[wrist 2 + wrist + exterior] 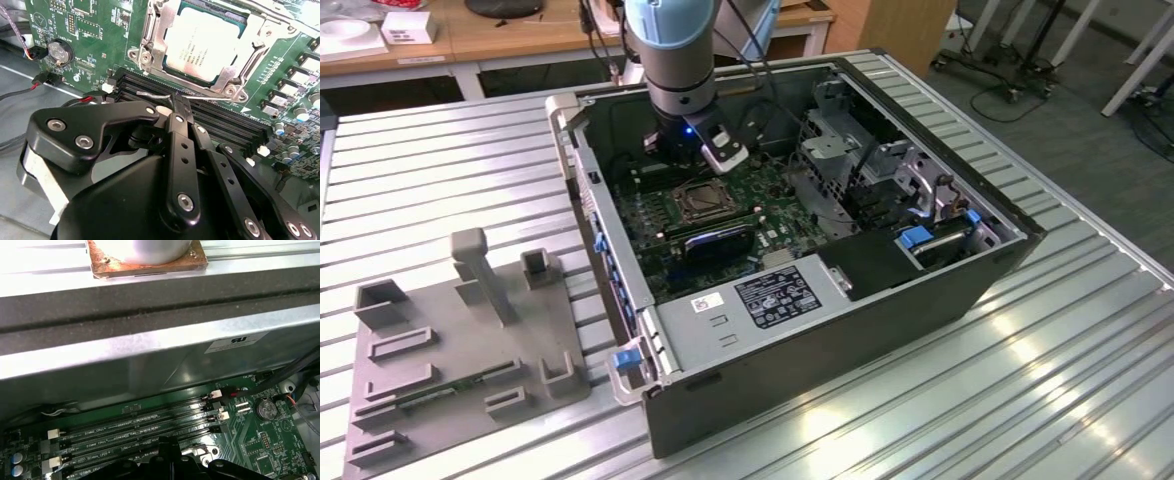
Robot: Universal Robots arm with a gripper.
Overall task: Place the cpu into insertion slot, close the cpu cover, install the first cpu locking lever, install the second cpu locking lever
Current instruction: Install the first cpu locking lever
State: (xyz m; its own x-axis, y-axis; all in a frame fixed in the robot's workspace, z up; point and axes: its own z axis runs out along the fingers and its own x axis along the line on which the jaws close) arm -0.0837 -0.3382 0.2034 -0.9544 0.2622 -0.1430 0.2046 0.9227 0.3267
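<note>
The cpu (202, 42) is silvery-grey, framed by the silver cpu cover (154, 32) on the green motherboard (95, 30). Around the motherboard, the case (854, 345) is dark grey with blue clips (626, 360).

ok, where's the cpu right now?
In the second wrist view the cpu sits framed by the cpu cover, beside the memory slots.

The cpu (202, 42) has a matt, silvery metal top. Around the cpu, the cpu cover (151, 30) is shiny bare metal and the motherboard (100, 30) is glossy green.
</note>
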